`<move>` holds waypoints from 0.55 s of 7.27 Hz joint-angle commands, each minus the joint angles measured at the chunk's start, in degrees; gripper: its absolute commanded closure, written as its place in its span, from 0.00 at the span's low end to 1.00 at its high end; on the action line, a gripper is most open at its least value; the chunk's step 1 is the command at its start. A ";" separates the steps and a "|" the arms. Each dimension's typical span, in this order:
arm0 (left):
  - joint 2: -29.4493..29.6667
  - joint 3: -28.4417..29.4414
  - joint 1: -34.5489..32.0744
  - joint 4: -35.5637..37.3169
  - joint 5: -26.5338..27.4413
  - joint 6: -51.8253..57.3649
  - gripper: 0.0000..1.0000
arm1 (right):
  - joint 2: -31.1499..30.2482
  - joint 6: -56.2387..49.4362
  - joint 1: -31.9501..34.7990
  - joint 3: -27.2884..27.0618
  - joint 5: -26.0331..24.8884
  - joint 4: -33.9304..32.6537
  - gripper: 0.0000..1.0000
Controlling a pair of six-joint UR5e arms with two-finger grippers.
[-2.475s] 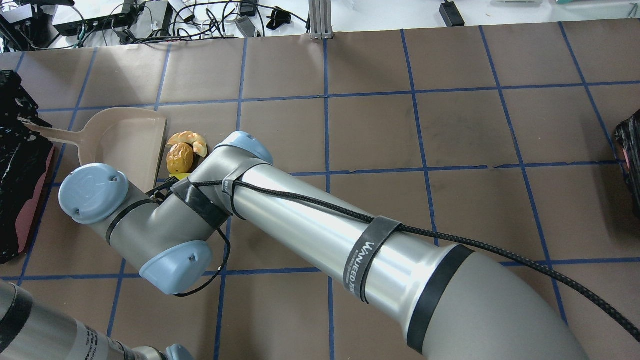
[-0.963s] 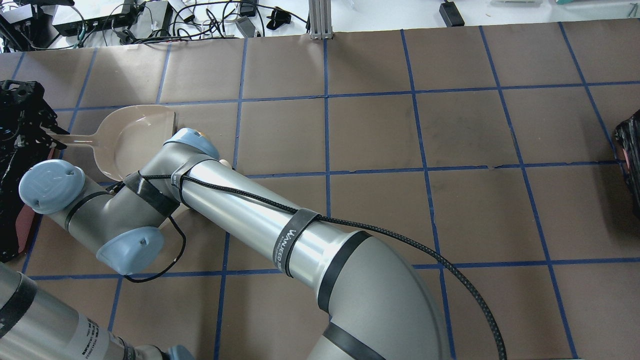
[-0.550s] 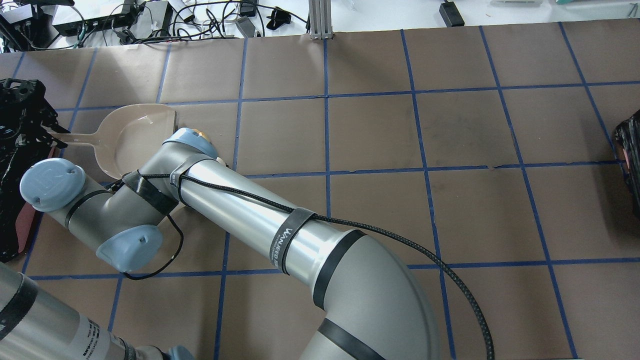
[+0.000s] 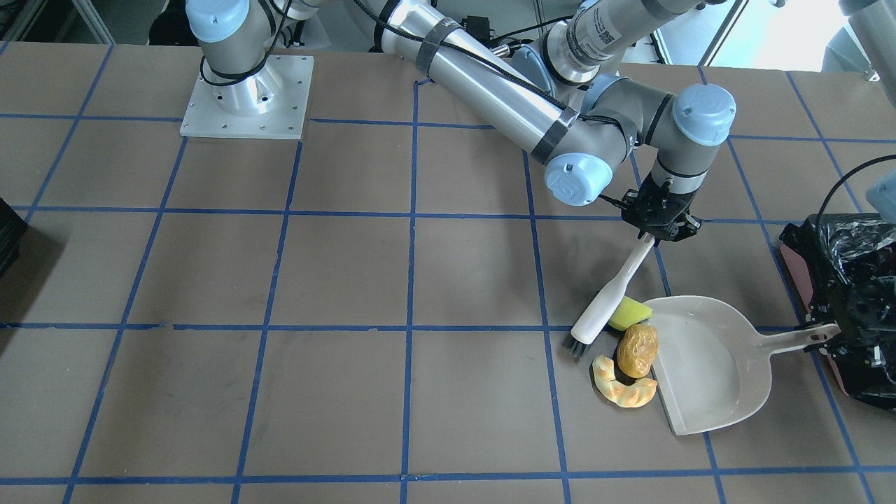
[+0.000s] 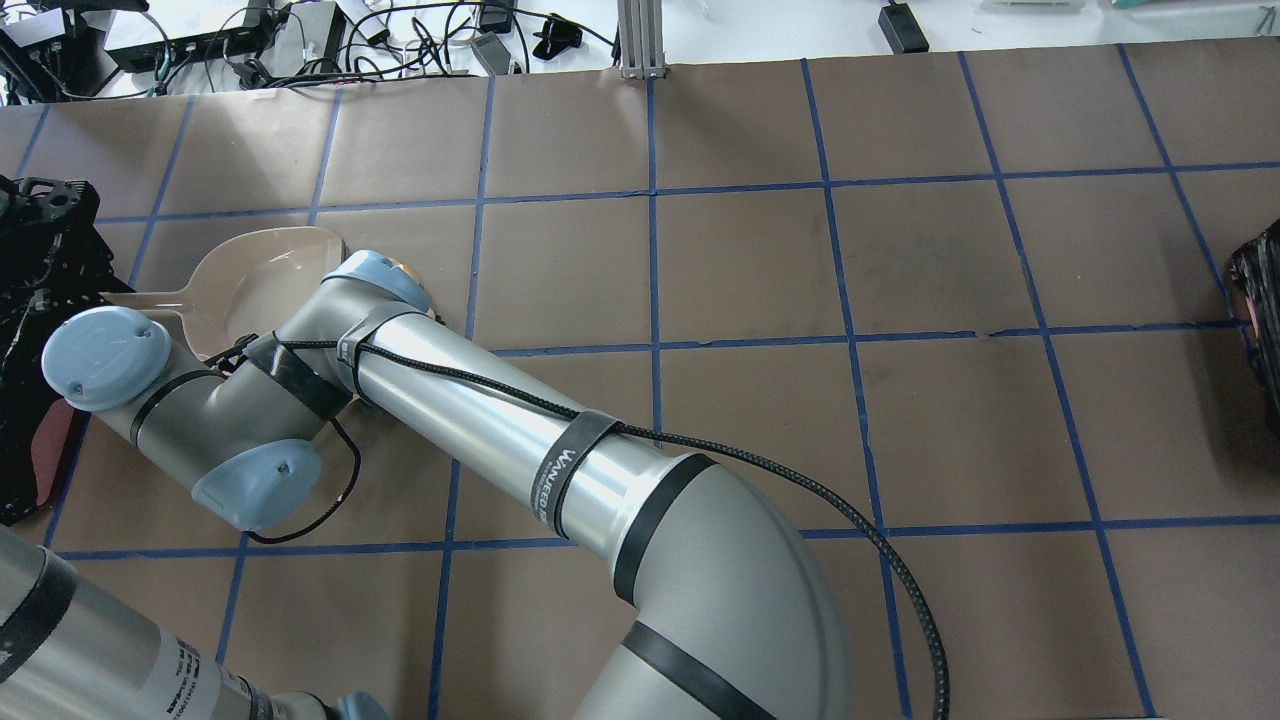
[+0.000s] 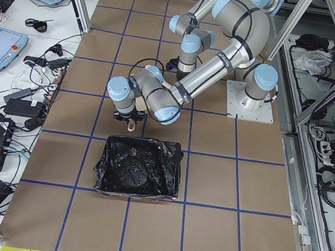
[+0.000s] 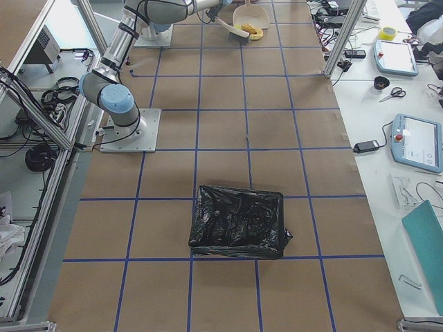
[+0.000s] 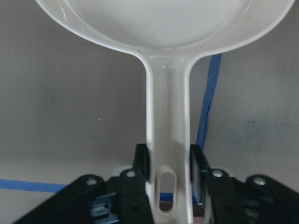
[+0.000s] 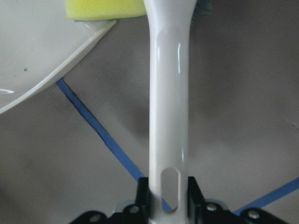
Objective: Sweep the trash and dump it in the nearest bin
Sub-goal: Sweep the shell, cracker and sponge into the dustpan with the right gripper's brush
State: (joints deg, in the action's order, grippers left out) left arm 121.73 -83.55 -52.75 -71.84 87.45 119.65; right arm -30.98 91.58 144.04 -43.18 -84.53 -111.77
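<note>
My right arm (image 5: pixel 600 480) stretches across the surface into my left half. Its wrist is folded so that the right tool (image 4: pixel 656 227) points steeply down, its fingers (image 9: pixel 144 189) pinched in from both sides. My left arm (image 5: pixel 60 640) comes in at the near corner, and the left tool (image 8: pixel 170 163) sits low, its fingers (image 8: pixel 141 163) likewise clamped inward.

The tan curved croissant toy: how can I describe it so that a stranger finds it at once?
In the front-facing view, find the white plastic dustpan lying next to the black-lined bin. At the pan's straight open edge, the tan curved croissant toy lies on the table nearest the camera, beside the brown lumpy potato-like piece. It is the only crescent-shaped thing there.
</note>
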 commanded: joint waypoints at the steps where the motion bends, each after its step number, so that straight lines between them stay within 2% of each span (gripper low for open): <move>1: -0.09 -0.21 -0.24 0.12 0.26 -0.20 1.00 | 1.18 -9.68 -0.86 1.78 3.38 -0.02 1.00; 4: -0.18 -0.21 -0.33 0.21 0.26 -0.20 1.00 | 1.00 -30.93 -2.27 1.26 6.38 0.59 1.00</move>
State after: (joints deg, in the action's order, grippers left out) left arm 121.60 -83.76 -53.05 -71.67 87.71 119.45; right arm -29.98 70.12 142.29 -41.75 -79.56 -111.48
